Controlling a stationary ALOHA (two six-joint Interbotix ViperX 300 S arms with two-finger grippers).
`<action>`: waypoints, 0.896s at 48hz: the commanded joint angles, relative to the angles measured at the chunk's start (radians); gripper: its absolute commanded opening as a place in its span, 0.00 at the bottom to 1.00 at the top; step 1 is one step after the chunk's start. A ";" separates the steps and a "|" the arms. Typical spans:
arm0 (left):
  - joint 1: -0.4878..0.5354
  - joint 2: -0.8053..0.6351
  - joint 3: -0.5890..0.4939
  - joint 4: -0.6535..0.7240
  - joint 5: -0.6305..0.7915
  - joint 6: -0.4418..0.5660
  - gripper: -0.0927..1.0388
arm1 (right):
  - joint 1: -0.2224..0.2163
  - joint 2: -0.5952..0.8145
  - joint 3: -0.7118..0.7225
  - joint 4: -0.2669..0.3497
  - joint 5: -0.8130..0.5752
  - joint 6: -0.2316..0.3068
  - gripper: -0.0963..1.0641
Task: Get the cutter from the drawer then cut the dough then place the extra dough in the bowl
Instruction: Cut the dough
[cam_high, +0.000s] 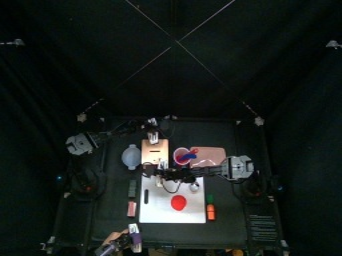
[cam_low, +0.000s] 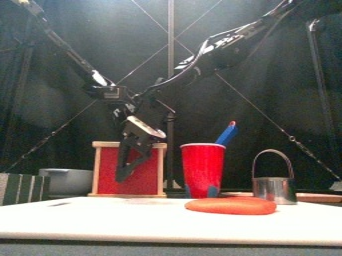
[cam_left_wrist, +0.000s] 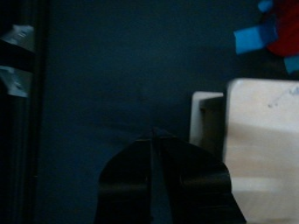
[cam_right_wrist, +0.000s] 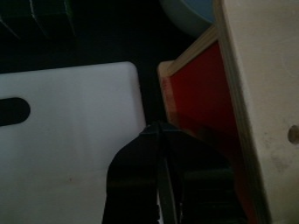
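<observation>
Tabletop (cam_high: 107, 228): black
Dough (cam_low: 230, 206): flat red disc
Cutter (cam_low: 274, 189): round metal
Left fingers (cam_left_wrist: 131, 179): pressed together
Right fingers (cam_right_wrist: 131, 175): pressed together

Thin & black w/ bumpy joints & black cables: left arm (cam_low: 74, 58), right arm (cam_low: 214, 42). The left gripper (cam_left_wrist: 155, 140) has 2 shiny black jaws, fat at base, pointy at tip. The right gripper (cam_right_wrist: 159, 131) looks same. Pale grey plate (cam_low: 142, 125) just above its jaws.
</observation>
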 joint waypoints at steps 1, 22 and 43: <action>0.000 -0.092 0.012 -0.009 -0.094 -0.009 0.53 | 0.017 -0.095 0.020 0.017 0.003 0.005 0.21; -0.230 -0.371 0.417 -0.078 -0.667 -0.015 0.53 | 0.028 -0.238 0.175 0.115 -0.020 0.005 0.21; -0.689 -0.400 0.650 -0.407 -1.091 -0.034 0.53 | 0.044 -0.354 0.296 0.189 -0.009 0.003 0.21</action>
